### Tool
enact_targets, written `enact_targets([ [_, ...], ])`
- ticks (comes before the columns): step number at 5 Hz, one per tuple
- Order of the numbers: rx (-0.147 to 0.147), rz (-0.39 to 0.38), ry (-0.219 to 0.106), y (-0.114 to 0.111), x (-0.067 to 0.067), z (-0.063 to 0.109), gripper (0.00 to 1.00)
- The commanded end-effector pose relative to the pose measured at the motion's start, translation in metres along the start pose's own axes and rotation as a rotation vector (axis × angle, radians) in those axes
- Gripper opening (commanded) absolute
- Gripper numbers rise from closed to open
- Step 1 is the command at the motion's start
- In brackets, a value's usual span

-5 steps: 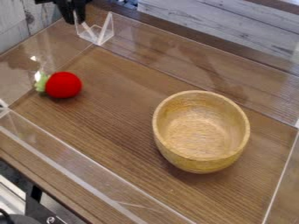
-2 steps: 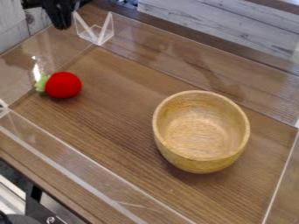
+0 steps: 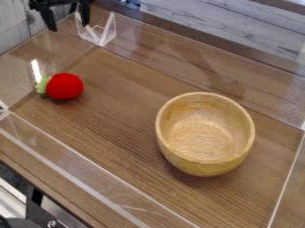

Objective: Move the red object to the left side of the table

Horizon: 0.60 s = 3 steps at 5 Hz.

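The red object (image 3: 63, 85), a small red toy fruit with a green leafy end, lies on the brown wood-grain table (image 3: 131, 98) close to the clear left wall. My gripper (image 3: 60, 15) hangs at the top left corner of the view, well behind the fruit and apart from it. Its two dark fingers (image 3: 37, 12) stand wide apart with nothing between them. The upper part of the gripper is cut off by the frame edge.
A round wooden bowl (image 3: 205, 132) sits right of centre, empty. Clear acrylic walls (image 3: 71, 174) edge the table, with a clear corner bracket (image 3: 98, 31) just right of the gripper.
The gripper has shifted left along the top edge and its fingers have spread from shut to wide open. The red object and the bowl have stayed put.
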<state>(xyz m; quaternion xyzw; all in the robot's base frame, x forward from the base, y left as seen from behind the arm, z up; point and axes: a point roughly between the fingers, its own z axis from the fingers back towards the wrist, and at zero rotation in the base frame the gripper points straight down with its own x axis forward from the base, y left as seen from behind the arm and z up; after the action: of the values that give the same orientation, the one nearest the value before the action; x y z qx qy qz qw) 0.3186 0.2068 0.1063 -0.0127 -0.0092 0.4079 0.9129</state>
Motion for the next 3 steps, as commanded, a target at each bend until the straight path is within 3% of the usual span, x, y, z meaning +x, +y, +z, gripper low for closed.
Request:
enact_targets([
  [1, -0.023, -0.097, -0.045, -0.019, 0.003, 0.015, 1.00],
  [2, -0.023, -0.187, -0.029, -0.032, 0.002, 0.009, 1.00],
  [3, -0.030, -0.273, -0.020, -0.049, -0.002, 0.014, 1.00],
])
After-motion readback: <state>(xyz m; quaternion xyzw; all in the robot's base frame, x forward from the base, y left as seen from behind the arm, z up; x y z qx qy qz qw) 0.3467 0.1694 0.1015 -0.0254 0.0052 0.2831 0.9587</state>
